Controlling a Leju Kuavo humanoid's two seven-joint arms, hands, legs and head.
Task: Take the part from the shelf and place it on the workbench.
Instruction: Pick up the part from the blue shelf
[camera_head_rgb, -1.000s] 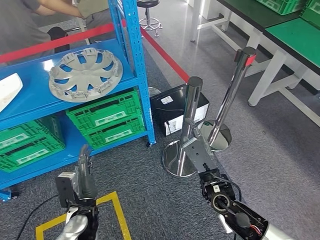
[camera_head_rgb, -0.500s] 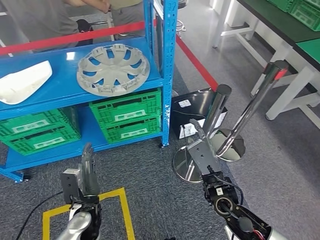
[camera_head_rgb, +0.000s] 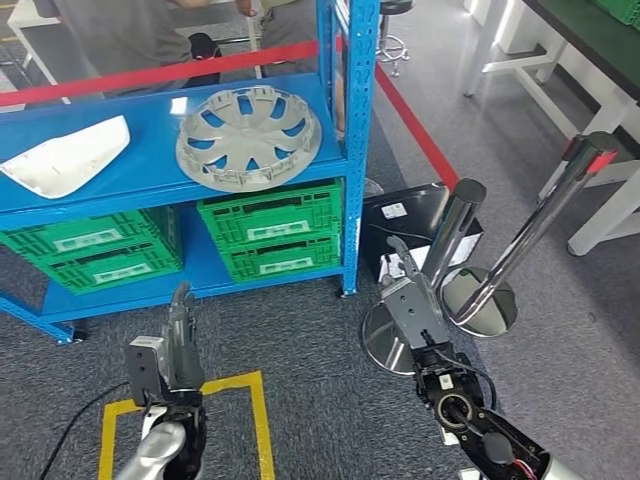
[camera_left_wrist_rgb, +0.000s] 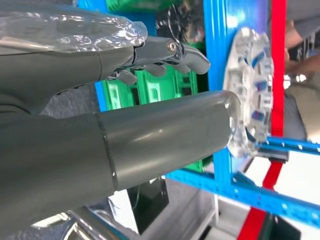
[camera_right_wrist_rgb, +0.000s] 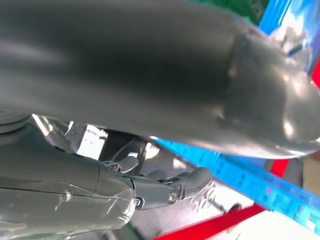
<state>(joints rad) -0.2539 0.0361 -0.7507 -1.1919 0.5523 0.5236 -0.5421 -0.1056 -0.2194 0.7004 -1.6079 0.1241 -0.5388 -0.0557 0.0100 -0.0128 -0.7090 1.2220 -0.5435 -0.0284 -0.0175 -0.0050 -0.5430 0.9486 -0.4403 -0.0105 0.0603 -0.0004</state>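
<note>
A grey wheel cover (camera_head_rgb: 249, 122) lies flat on the blue shelf (camera_head_rgb: 151, 178), near its right post. A white curved part (camera_head_rgb: 68, 157) lies on the same shelf board further left. The wheel cover (camera_left_wrist_rgb: 249, 95) also appears in the left wrist view, beyond the fingertips. My left hand (camera_head_rgb: 181, 335) hangs low over the carpet in front of the shelf, fingers (camera_left_wrist_rgb: 166, 50) stretched out and holding nothing. My right hand (camera_head_rgb: 407, 295) hangs low to the right, by a chrome post base; its fingers (camera_right_wrist_rgb: 166, 192) are straight and empty. Both hands are well short of the shelf.
Green crates (camera_head_rgb: 272, 230) fill the lower shelf. Two chrome barrier posts (camera_head_rgb: 453, 240) and a black box (camera_head_rgb: 411, 210) stand right of the shelf. Yellow floor tape (camera_head_rgb: 256, 420) marks a square below me. A person (camera_head_rgb: 113, 30) stands behind the shelf. White workbench legs (camera_head_rgb: 528, 60) are far right.
The whole picture has slid right as the camera turned left, so the shelf and wheel cover sit more central. Both hands hang as before, empty.
</note>
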